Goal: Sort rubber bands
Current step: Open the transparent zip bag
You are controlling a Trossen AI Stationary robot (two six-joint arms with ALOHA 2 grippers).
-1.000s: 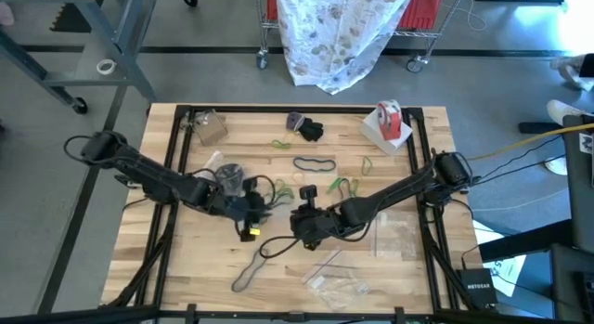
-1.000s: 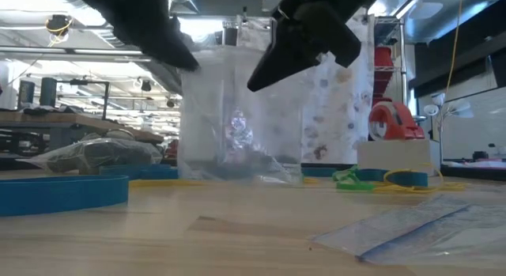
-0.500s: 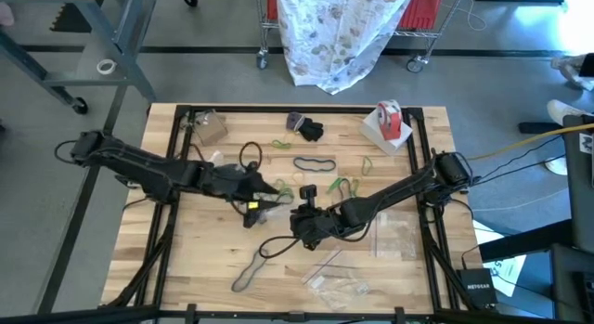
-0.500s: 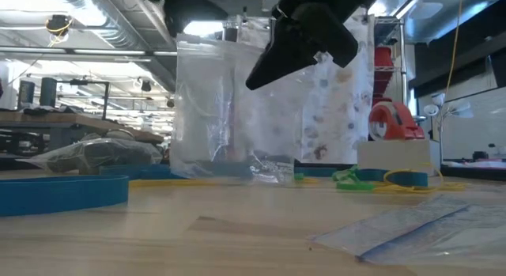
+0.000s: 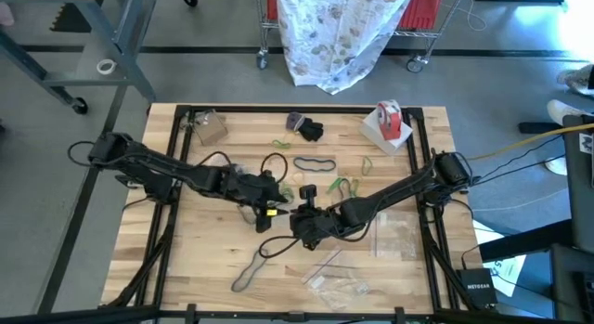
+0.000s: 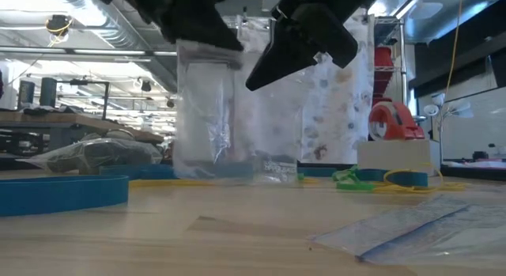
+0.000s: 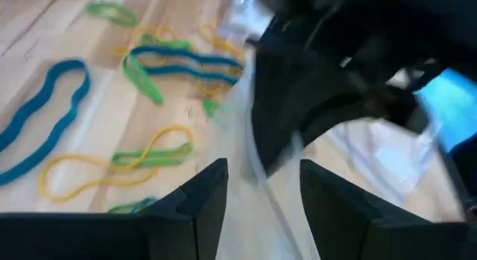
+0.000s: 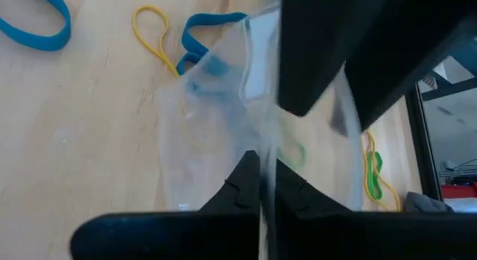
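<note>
The right gripper [image 5: 299,215] sits mid-table, its fingers pinched tight on the edge of a clear bag [image 6: 237,110] that hangs upright from it down to the wood. The left gripper [image 5: 271,200] is just beside it at about 10 o'clock, at the bag's upper corner, its 2 fingers [image 7: 201,197] spread apart with the bag's edge running up between them; whether they touch the plastic I can't tell.

The rubber bands [image 5: 314,163] lie loose on the wood, mostly from 12 to 2 o'clock of the grippers: a dark one toward the far edge, green ones [image 5: 345,185] near the right arm. From the left wrist I see teal [image 7: 41,115], yellow and green loops scattered flat. A long dark band [image 5: 249,270] lies at 7 o'clock near the front edge. More bags [image 5: 336,285] rest at 5 o'clock, and a tape roll [image 5: 388,120] stands in the far right corner.
</note>
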